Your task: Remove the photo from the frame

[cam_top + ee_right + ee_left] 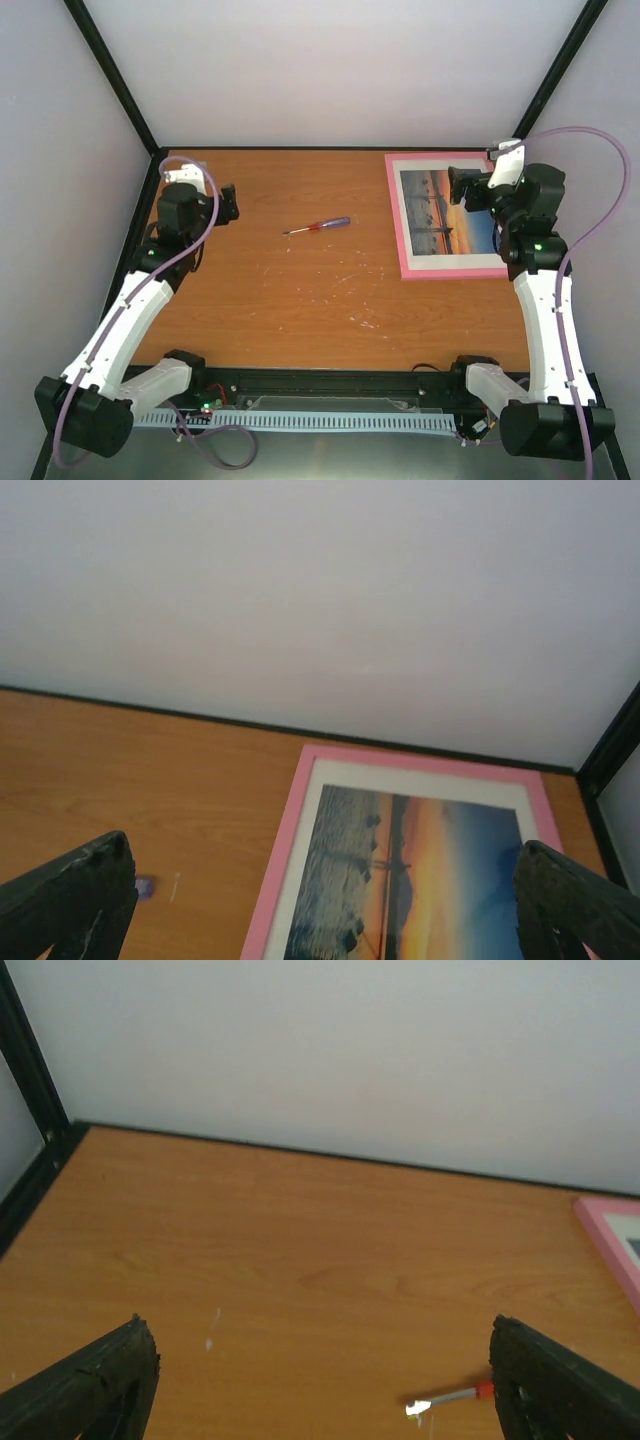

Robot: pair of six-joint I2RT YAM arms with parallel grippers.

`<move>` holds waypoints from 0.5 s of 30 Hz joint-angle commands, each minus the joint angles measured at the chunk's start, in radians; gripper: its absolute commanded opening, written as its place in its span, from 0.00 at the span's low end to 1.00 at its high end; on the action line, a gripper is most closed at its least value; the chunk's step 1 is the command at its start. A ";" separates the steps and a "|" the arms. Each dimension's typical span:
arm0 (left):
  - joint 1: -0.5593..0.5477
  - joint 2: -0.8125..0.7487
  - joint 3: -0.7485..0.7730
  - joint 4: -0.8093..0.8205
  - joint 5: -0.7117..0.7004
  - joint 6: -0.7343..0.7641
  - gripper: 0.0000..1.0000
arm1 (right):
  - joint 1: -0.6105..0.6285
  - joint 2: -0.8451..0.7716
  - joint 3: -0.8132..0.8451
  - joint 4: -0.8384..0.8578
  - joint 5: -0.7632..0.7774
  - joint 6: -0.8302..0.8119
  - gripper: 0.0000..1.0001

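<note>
The pink frame [395, 215] lies face up at the table's back right, with the sunset photo [438, 215] inside it under a white margin. My right gripper [463, 188] hovers over the photo's far part, open and holding nothing. In the right wrist view the frame's pink rail [288, 845] and the photo [420, 870] lie between and below the open right gripper [325, 885]. My left gripper [228, 204] is open above bare table at the back left; in its wrist view the left gripper [322, 1365] is wide apart and empty.
A small screwdriver [318, 226] with a purple handle lies mid-table between the arms; its tip [448, 1401] shows by my left gripper's right finger. The frame's corner [612, 1232] shows at that view's right edge. White walls with black posts enclose the table.
</note>
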 commanded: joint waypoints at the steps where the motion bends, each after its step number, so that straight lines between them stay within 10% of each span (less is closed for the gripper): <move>1: 0.055 -0.052 -0.074 -0.008 0.163 -0.049 0.88 | 0.009 0.011 -0.055 -0.033 -0.061 -0.039 1.00; 15: -0.233 0.004 -0.261 0.002 0.349 -0.150 0.68 | 0.064 0.129 -0.183 -0.285 -0.171 -0.437 1.00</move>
